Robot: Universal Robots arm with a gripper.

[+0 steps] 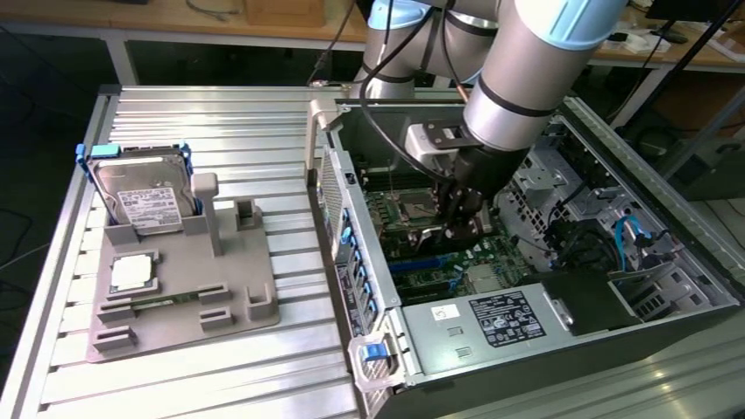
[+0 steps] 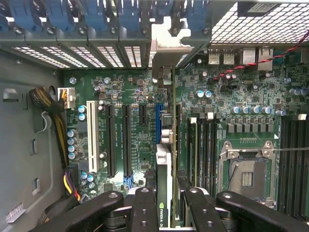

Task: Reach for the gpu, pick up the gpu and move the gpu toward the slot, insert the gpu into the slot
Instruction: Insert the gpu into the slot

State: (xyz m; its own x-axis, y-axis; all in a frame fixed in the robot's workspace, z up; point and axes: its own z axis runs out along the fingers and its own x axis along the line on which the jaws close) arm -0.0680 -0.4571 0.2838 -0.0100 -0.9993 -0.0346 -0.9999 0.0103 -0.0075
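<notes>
One card in play: gpu (image 2: 164, 193) edge-on between the hand's fingers (image 2: 145, 212), NVIDIA mark legible on its rim. Hand (image 2: 166, 215) part-closed, pads pinching card from both sides, grip looks firm. Seen from wrist: card upright, running straight away from cam toward rear of case, silver end bracket (image 2: 166, 41) up against the perforated rear panel (image 2: 260, 24). Directly beneath and alongside card edge: blue slot (image 2: 158, 123), card lined up over it, just to one side of the black connectors (image 2: 126, 140) and white connector (image 2: 91, 140). Whether card edge already touching slot: cannot tell, hidden by card itself.

Exterior view: hand (image 1: 460, 223) deep inside open PC case (image 1: 489, 323), over green motherboard (image 1: 407, 284), CPU socket (image 1: 417, 207) just beyond. Further off on bench (image 1: 209, 109): grey fixture tray (image 1: 244, 271) w/ hard drive (image 1: 146, 196) and CPU chip (image 1: 134, 272), well apart from case.

Step in hand, by judgement: insertion phase; pick-up done, transport done, card hovering at or on slot. Next move calls for straight push down along slot axis, no tilt, bracket kept snug in rear opening, edge contacts kept square to blue connector. Risk: slight yaw jams card on slot lip.
</notes>
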